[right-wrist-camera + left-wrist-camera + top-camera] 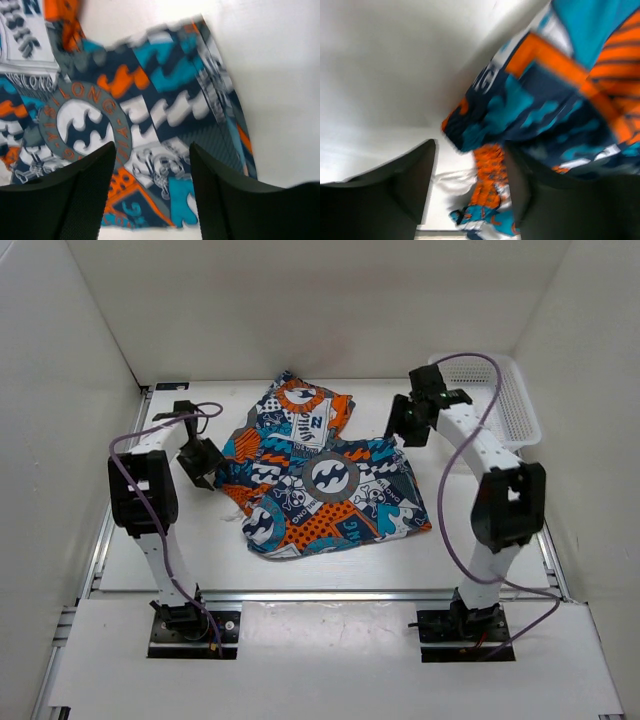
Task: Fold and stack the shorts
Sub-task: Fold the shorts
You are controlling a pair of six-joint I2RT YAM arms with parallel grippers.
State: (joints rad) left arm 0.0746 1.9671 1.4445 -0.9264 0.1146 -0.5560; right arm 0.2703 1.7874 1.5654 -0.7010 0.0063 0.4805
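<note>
Now: left hand and right hand both apart, empty.
Between them lie the shorts, long axis hand-to-hand, each hand beside an edge.

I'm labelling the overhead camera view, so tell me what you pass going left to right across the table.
left gripper -> shorts -> right gripper -> white basket

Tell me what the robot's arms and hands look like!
The left arm and right arm are white links with chunky black joints. A purple cable loops along each one. The left hand and right hand each have two flat black fingers.
</note>
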